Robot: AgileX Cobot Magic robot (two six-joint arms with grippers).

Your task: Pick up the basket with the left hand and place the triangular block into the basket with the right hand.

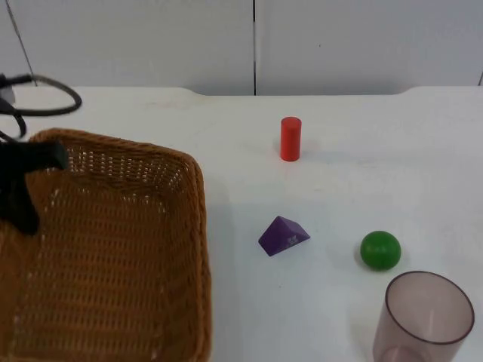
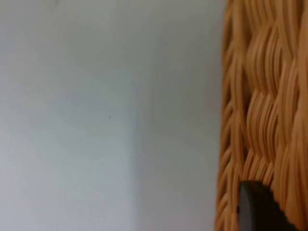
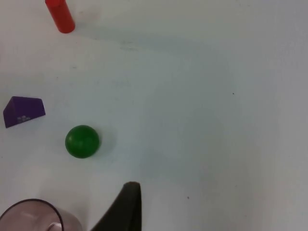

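Note:
The woven brown basket (image 1: 113,249) takes up the left side of the table in the top view. My left gripper (image 1: 26,185) is at its back left rim, shut on the rim. The left wrist view looks along the basket's weave (image 2: 262,110), with the white table beside it. The purple triangular block (image 1: 284,235) lies on the table right of the basket, apart from it; the right wrist view also has this block (image 3: 23,110). My right gripper (image 3: 126,209) hangs over the table's right side, well away from the block, with nothing in it.
A red cylinder (image 1: 290,139) stands upright behind the block. A green ball (image 1: 379,250) lies to the block's right, and a translucent cup (image 1: 424,317) stands near the front right. The grey partition wall (image 1: 249,45) closes the table at the back.

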